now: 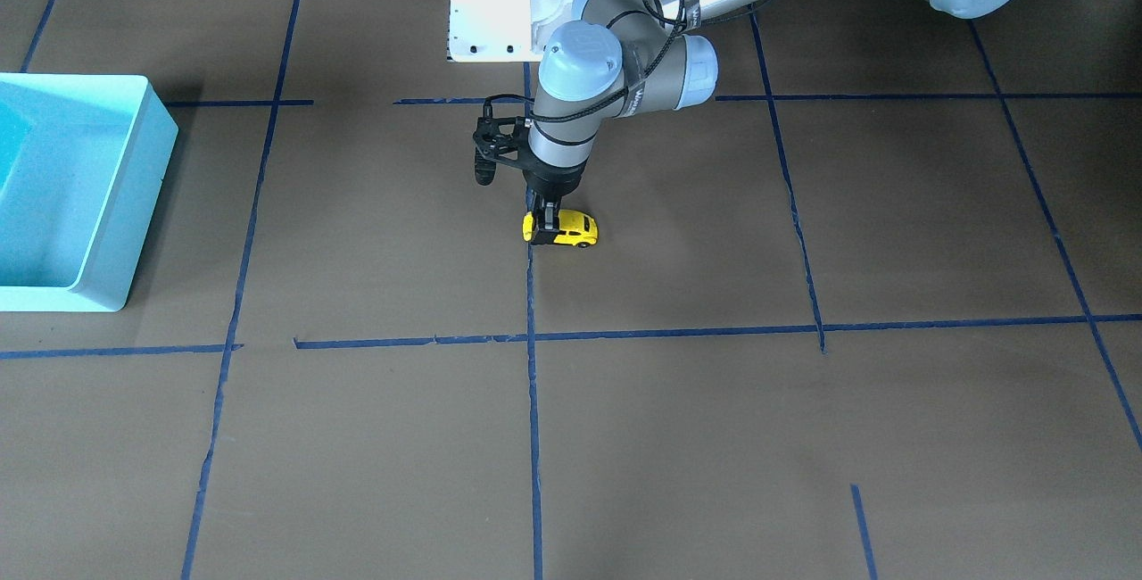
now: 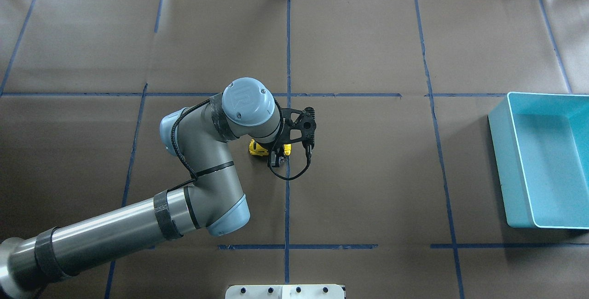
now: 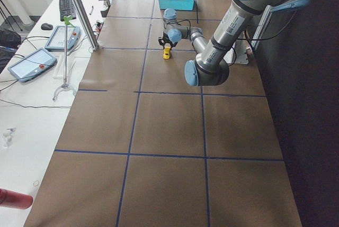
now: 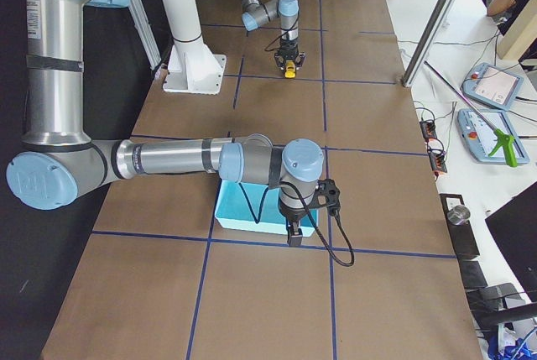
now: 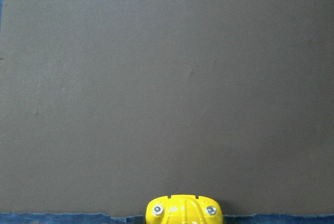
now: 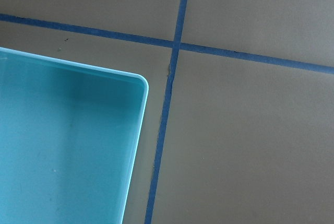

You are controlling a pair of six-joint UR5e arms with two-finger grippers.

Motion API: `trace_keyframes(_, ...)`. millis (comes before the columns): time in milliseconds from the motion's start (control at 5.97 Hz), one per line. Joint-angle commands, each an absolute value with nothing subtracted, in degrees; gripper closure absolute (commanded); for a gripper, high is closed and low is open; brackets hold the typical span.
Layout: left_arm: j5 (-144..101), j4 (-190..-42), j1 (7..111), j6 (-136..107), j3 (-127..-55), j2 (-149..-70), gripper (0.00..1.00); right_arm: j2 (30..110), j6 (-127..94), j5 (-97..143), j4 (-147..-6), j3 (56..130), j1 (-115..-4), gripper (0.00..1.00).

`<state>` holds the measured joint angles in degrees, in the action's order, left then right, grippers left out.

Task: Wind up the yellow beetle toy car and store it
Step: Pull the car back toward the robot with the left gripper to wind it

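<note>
1. The left pincer [image 1: 545, 232] points straight down with its black fingers pressed against the two sides of a small, bright yellow, rounded beetle-shaped toy car [image 1: 578, 226], pinching it at one end.
2. The toy car stands on its black wheels on the brown paper-covered tabletop [image 1: 714, 437]. It is near the middle, right beside a lengthwise blue tape line [image 1: 533, 401].
3. In the overhead view the free end of the toy car [image 2: 256, 148] pokes out at 9 o'clock from the left pincer [image 2: 276, 158], half hidden under the grey wrist.
4. The left wrist view shows only one yellow end of the toy car [image 5: 183, 211] at its bottom edge, over blue tape.
5. An open turquoise plastic bin [image 2: 511, 175] sits at 3 o'clock from the toy car in the overhead view, well apart.
6. The right pincer [image 4: 294, 234] hangs at the near edge of that bin [image 4: 243, 209] in the right side view. I cannot tell whether it is spread or pressed together.
</note>
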<state>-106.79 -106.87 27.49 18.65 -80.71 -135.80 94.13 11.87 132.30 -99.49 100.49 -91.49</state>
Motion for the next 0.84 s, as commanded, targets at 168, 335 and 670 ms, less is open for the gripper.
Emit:
trace_keyframes(168, -106.79, -106.96, 27.68, 18.72, -83.31, -132.9, 1.0, 94.13, 11.87, 132.36, -99.49, 100.55, -91.49, 0.0)
trace_keyframes(335, -106.79, -106.96, 27.69, 18.72, -83.67, -132.46, 1.0, 94.13, 11.87, 132.36, -99.49, 100.55, -91.49, 0.0)
trace_keyframes(670, -107.66, -106.96, 27.95, 18.81, -84.55, -131.05, 1.0, 94.13, 11.87, 132.45, -99.58, 100.63, -91.49, 0.0)
